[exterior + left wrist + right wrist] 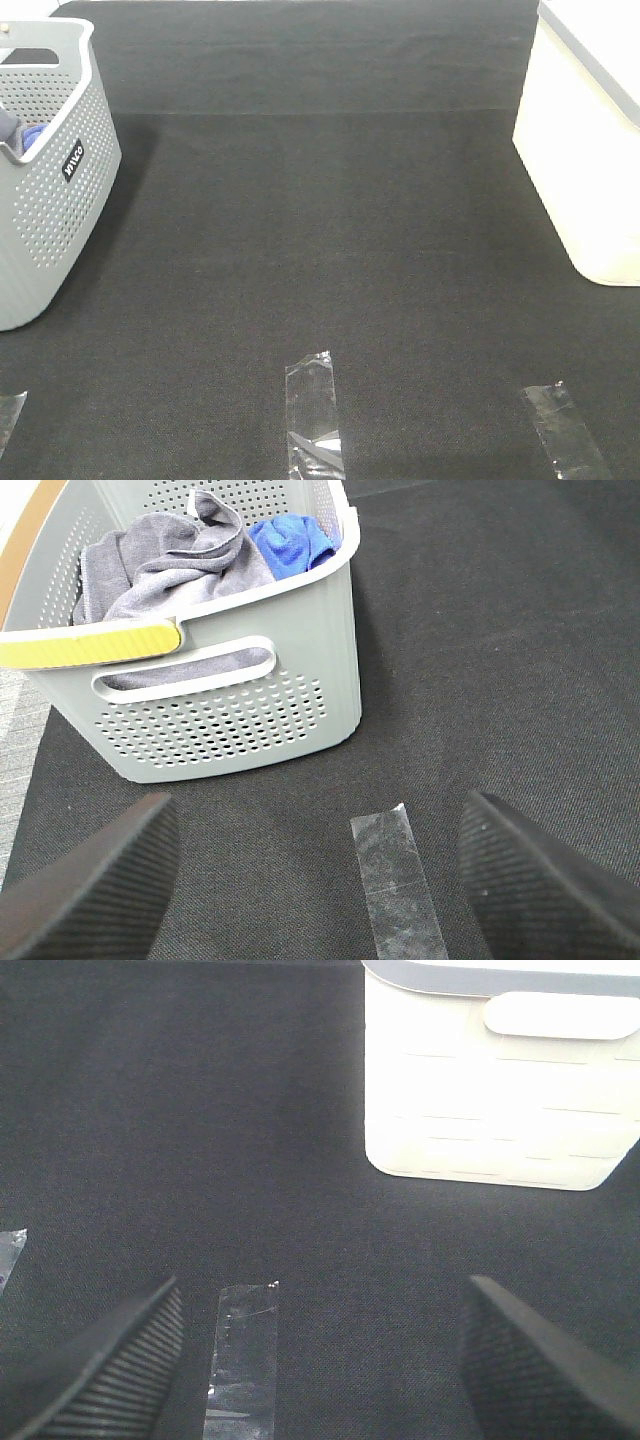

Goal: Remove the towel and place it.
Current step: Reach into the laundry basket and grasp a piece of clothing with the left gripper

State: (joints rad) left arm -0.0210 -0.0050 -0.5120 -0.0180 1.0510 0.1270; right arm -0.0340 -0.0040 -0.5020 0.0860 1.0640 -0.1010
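1. A slate-grey terry towel (165, 565) is seen crumpled inside a grey perforated plastic basket (230, 730). Part of it is glimpsed through the basket's handle slot, and its lower folds are hidden by the wall.
2. A bright blue cloth (292, 542) is lodged in the basket, touching the towel, at the end farther from the left gripper (320, 880).
3. The left gripper is held outside the basket, near its handle side. Its jaws are spread wide with nothing between them, and only the two ribbed fingertips (90, 885) are shown.
4. The right gripper (320, 1360) is kept well apart from the basket, its jaws likewise parted and empty, and a white plastic bin (500, 1090) is faced.
5. In the exterior high view the basket is cut off by the frame edge. There the towel can hardly be made out.
6. A clear tape strip (395, 880) is stuck to the black mat (320, 220) near the basket.
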